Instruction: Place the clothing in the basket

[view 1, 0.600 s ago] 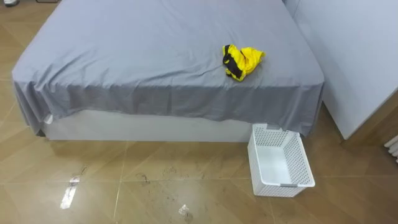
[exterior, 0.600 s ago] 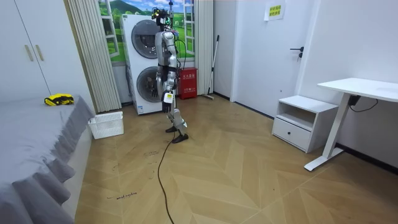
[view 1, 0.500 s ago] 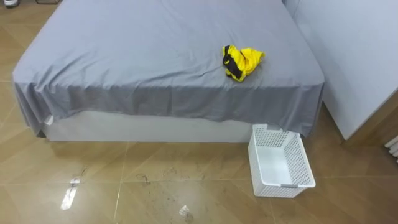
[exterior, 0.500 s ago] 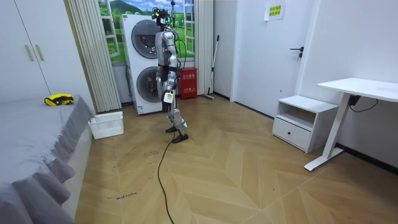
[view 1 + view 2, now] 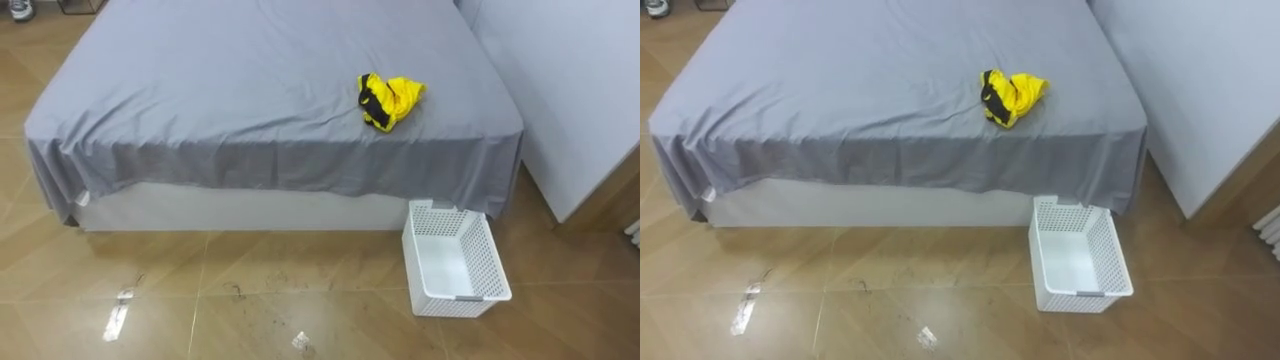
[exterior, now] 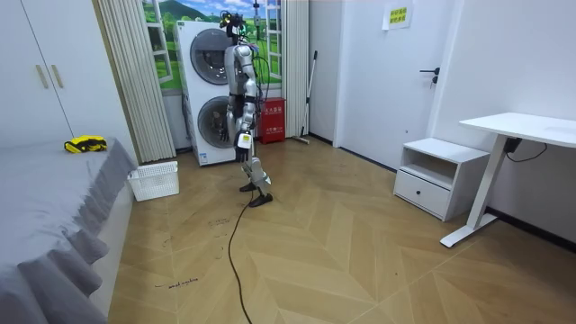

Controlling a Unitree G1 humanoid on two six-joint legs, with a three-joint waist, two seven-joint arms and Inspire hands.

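Clothes [image 5: 390, 100]: one yellow and black bundle, lying on the grey bed [image 5: 250, 90] near its front right corner, short of the edge. A white basket [image 5: 492, 265] stands on the floor just beside that corner, apart from the bundle. I see the robot by the washing machines [image 6: 202, 85], well apart from the bed. Its left hand [image 6: 243, 141] hangs at its side, and I cannot tell whether it is open or closed.

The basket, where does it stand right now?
In the left eye view the basket stands on the floor at the lower right, beside the bed's near right corner, below the yellow clothes.
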